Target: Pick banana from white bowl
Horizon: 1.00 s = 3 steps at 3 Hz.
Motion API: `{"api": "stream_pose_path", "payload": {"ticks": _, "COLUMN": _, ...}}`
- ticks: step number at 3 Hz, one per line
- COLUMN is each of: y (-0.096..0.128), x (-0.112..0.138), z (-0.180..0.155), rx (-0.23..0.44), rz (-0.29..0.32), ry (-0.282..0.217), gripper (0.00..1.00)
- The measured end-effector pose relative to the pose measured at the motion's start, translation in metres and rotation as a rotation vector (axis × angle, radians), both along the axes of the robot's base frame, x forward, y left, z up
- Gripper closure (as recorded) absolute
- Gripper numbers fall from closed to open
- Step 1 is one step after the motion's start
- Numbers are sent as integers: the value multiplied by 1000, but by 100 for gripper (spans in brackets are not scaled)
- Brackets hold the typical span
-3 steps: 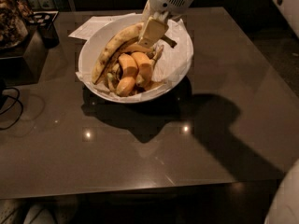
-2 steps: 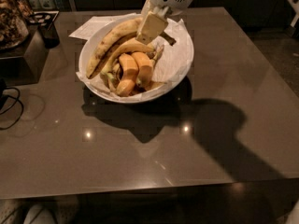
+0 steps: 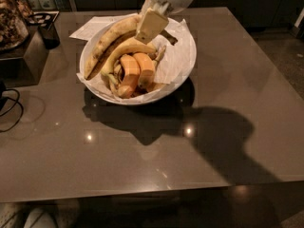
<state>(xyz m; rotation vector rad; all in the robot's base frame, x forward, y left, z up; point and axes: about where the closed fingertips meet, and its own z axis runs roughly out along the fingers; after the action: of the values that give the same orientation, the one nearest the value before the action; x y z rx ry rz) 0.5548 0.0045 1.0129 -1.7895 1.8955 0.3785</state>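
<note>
The white bowl (image 3: 183, 72), lined with crumpled white paper, stands on the dark table toward the back. The banana (image 3: 108, 46), long and yellow with brown streaks, slants from the bowl's left rim up to the back. My gripper (image 3: 151, 23) reaches down from the top of the camera view. It is shut on the banana's upper right end, and a cream finger (image 3: 152, 26) covers that end. The banana's right end is raised above the other fruit while its left tip hangs by the rim.
A second yellow banana (image 3: 124, 52) and stubby orange-yellow bananas (image 3: 137, 72) lie in the bowl. A paper sheet (image 3: 90, 28) lies behind it. A dark container (image 3: 47, 30) and a box (image 3: 21, 46) stand at the left, with a cable (image 3: 9, 109) below. The table's front edge (image 3: 152, 191) is near.
The gripper has risen with the long banana. The banana's right end has lifted off the pile and now slants more steeply over the bowl's left side.
</note>
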Motion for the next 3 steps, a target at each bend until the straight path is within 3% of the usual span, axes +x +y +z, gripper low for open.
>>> {"api": "stream_pose_path", "payload": {"ticks": 1, "y": 9, "x": -45, "z": 17, "rx": 20, "rz": -35, "ry": 35, "gripper": 100}}
{"api": "stream_pose_path", "payload": {"ticks": 2, "y": 10, "x": -46, "z": 17, "rx": 18, "rz": -34, "ry": 34, "gripper": 100}}
{"api": "stream_pose_path", "payload": {"ticks": 3, "y": 1, "x": -68, "z": 17, "rx": 38, "rz": -88, "ry": 61, "gripper": 100}}
